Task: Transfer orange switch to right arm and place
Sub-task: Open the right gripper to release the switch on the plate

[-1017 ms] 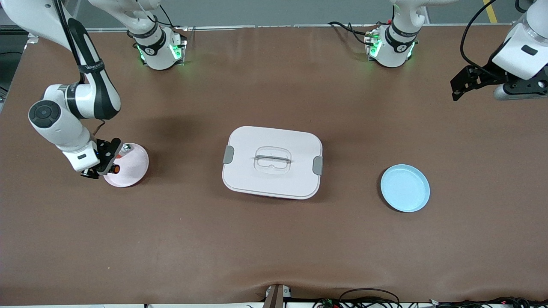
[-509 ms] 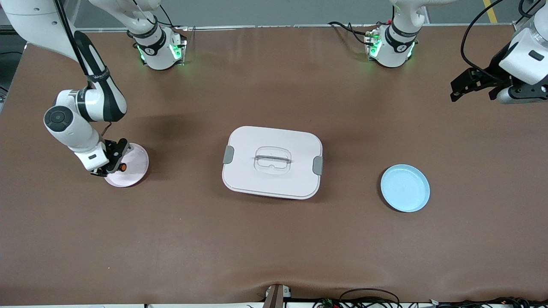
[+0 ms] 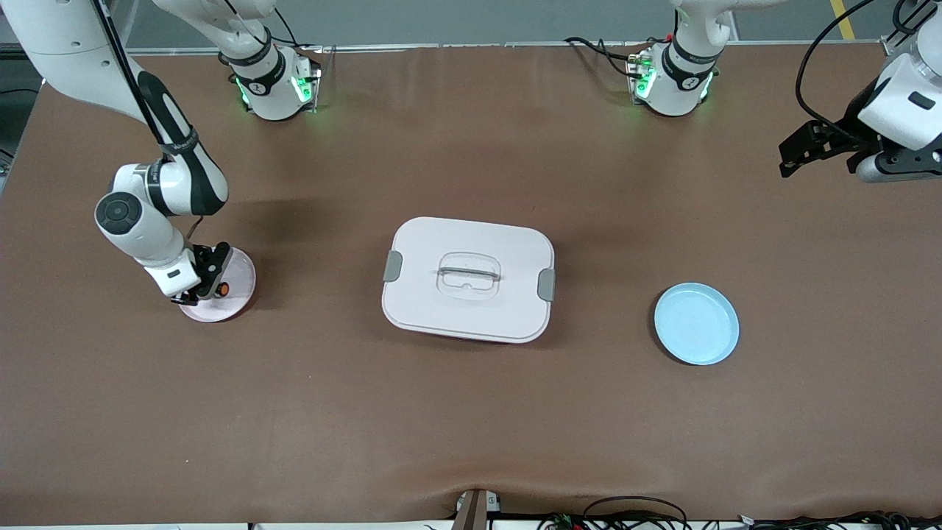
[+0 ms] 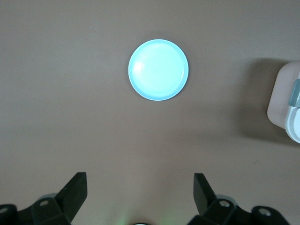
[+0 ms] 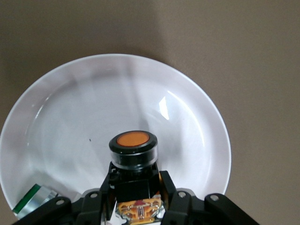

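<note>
Switch (image 5: 133, 149) already handed over, pinched in shut right gripper (image 3: 208, 283) low over pink plate (image 3: 237, 303) at right arm's end; release remains; left gripper (image 4: 140, 194) waits wide open, empty, over bare table.

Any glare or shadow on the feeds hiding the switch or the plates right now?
Right wrist view: a bright glint on the pink plate, clear of the orange switch, which looks sharp. Left wrist view: the blue plate is washed pale. Front view: soft shadows beside the lidded box, nothing hidden.
</note>
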Robot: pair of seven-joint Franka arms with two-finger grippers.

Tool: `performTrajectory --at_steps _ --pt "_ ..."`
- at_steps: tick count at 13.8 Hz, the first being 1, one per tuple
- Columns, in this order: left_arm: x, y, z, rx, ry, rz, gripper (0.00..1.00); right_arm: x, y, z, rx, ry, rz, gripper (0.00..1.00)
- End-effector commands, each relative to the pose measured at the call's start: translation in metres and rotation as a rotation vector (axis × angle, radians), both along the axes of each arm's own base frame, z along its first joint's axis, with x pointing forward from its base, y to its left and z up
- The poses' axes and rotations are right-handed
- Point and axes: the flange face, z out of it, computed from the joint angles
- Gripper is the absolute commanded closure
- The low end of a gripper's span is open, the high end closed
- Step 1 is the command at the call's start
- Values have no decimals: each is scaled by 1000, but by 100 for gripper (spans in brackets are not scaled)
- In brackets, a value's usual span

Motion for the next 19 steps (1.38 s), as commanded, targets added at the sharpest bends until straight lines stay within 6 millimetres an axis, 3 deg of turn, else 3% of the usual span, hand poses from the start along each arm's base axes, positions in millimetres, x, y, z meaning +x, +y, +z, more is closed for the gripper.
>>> performTrajectory --at_steps 1,8,9,11,13,16,19 --pt "7 5 2 21 -16 -3 0 -3 -7 -2 0 -5 -2 97" --pt "6 4 2 21 -13 -6 0 -7 -7 -7 4 8 -5 83" --pt "6 3 2 20 -14 -7 0 -8 -7 -8 4 9 -7 74" --pt "7 3 2 21 -14 -7 0 -7 -6 -8 5 11 -9 45" --pt "7 2 2 20 -14 -12 0 -7 -7 -6 5 10 -10 0" --pt "6 2 1 18 -12 -15 0 -6 -6 2 -1 20 -2 0" --pt "6 2 1 18 -10 -18 0 -1 -4 36 -19 48 -28 0"
